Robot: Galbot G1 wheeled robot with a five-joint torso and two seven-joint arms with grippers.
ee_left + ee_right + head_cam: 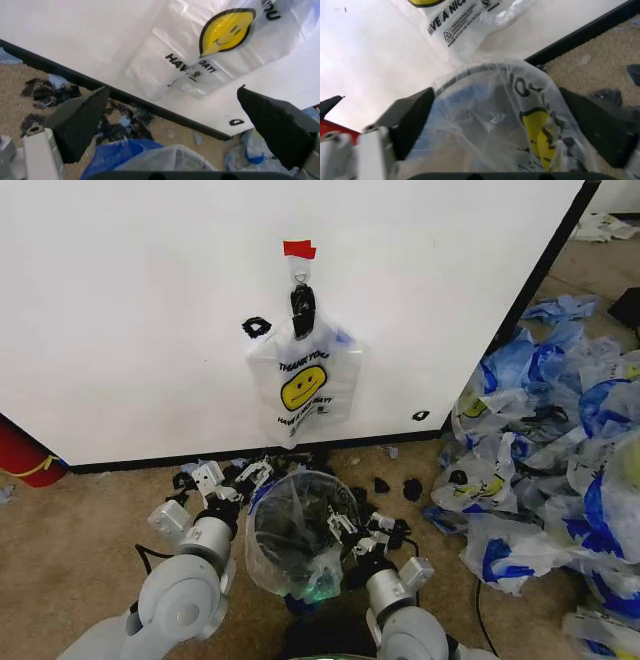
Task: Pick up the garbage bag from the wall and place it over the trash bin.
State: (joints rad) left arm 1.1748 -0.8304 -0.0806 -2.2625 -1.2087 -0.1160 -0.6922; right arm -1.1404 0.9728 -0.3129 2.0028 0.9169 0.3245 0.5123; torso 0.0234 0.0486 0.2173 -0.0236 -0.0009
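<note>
— What's hard to see?
— The trash bin point(290, 530), lower centre, is veiled by a clear liner; its rim barely shows.
— And the garbage bag point(303, 380)?
— Translucent white, yellow smiley, hanging mid-frame on the wall point(130, 310), above both grippers.
— Fingers?
— Left gripper point(232, 477) spread, empty; right gripper point(352, 532) spread beside the liner.

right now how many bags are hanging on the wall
1: the bag with the smiley face hangs from the hook under the red tape. Another bag already lines the bin; a heap lies on the floor at right.
</note>
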